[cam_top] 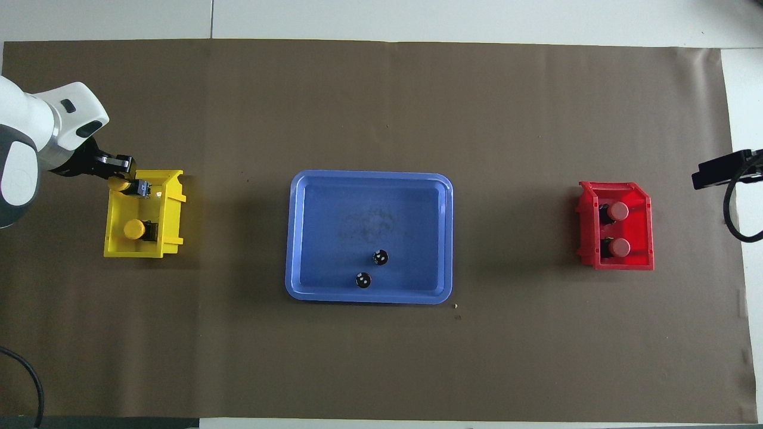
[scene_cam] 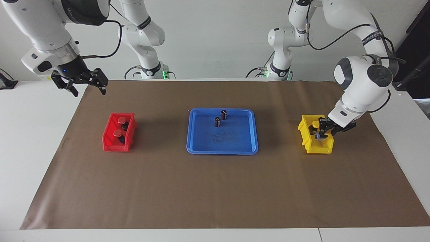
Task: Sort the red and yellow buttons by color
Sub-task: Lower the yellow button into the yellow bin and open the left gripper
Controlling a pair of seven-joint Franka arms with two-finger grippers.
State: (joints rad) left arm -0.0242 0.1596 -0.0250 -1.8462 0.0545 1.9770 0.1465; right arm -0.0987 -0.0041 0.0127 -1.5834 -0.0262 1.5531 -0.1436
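Two red buttons (scene_cam: 121, 120) (scene_cam: 118, 133) lie in a red bin (scene_cam: 107, 148) at the right arm's end; they also show in the overhead view (cam_top: 618, 210) (cam_top: 620, 247). One yellow button (scene_cam: 315, 124) (cam_top: 134, 229) rests in a yellow bin (scene_cam: 319, 149) (cam_top: 173, 208) at the left arm's end. My left gripper (scene_cam: 321, 133) (cam_top: 126, 179) is just above that bin, shut on the second yellow button (cam_top: 119, 184), at the bin's end farther from the robots. My right gripper (scene_cam: 85, 84) hangs open and empty above the mat's side edge near the red bin.
A blue tray (scene_cam: 221, 148) (cam_top: 369, 179) lies mid-table between the bins. Two small dark cylinders with silvery tops (scene_cam: 224, 115) (scene_cam: 217, 122) stand in it, toward the robots. A brown mat (scene_cam: 215, 188) covers the table.
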